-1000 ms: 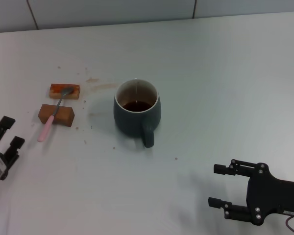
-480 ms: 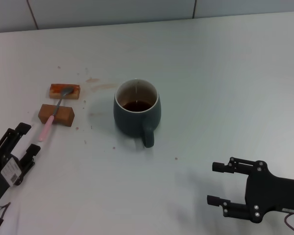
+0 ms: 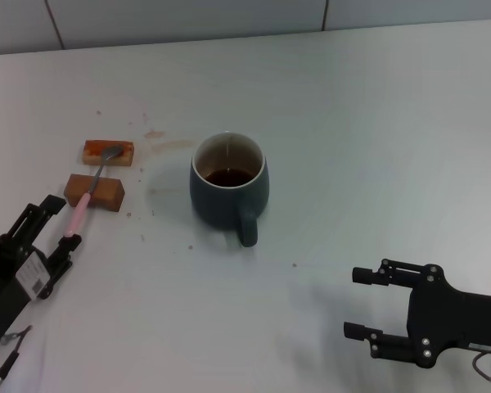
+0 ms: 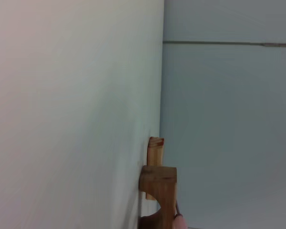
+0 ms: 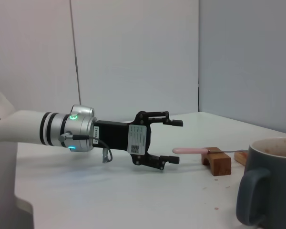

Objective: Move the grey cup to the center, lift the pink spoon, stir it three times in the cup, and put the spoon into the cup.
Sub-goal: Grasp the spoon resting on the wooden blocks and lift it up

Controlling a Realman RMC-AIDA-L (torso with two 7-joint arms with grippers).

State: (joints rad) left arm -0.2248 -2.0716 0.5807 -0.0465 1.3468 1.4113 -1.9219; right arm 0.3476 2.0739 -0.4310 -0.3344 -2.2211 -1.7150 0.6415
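Both grippers gape; left gripper (image 3: 56, 221) has advanced to the pink spoon (image 3: 83, 202), right gripper (image 3: 362, 303) parked.

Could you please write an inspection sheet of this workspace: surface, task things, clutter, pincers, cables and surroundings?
Surface: white table, brown stains and crumbs near the blocks.
Grey cup: upright near the centre, dark liquid inside, handle toward the robot.
Pink spoon: lies across two orange-brown blocks, handle end overhanging toward the left pincer.
Clutter: nothing seen besides the blocks.
Left pincer: open, fingers on either side of the spoon handle end, not gripping.
Right pincer: open, low at the near right, away from the cup.
Cables: thin wire at the left wrist.
Surroundings: plain grey wall behind the table.
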